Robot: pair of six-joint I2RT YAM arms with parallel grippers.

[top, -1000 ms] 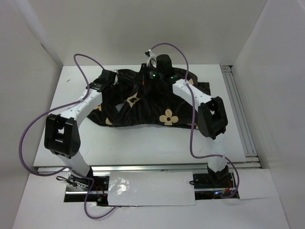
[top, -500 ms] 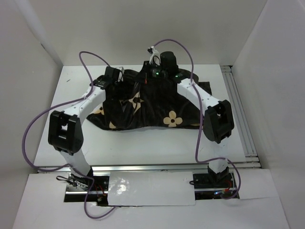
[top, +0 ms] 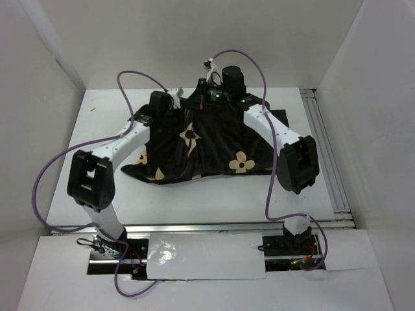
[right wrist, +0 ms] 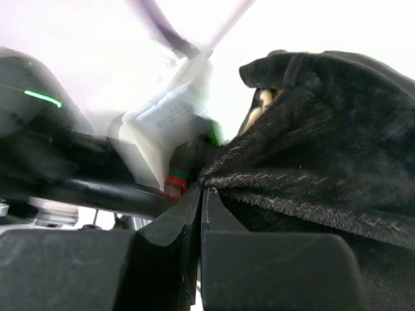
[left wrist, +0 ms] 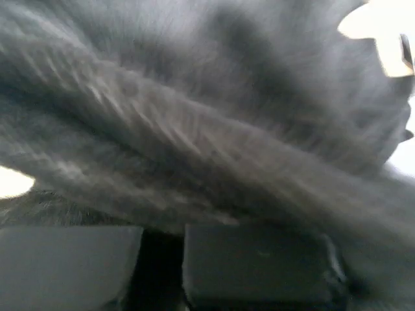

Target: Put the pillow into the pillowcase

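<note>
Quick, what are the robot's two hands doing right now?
Left gripper: jaws closed on the pillowcase, though this view is blurry.
Right gripper: jaws closed, pinching the pillowcase edge.

The dark brown-black plush fabric pillowcase (top: 207, 146) is showing tan flower motifs (top: 244, 163) and a tan four-point star motif (top: 189, 136) against the plain white table (top: 194, 201). The white, black-jointed left arm (top: 120, 141) and right arm (top: 275, 133) are trailing purple cables (top: 266, 194), with small green lights (top: 216, 98) glowing.

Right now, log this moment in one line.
left gripper: shut on pillowcase | right gripper: shut on pillowcase | pillowcase: far edge raised, near edge on table | pillow: unseen
</note>
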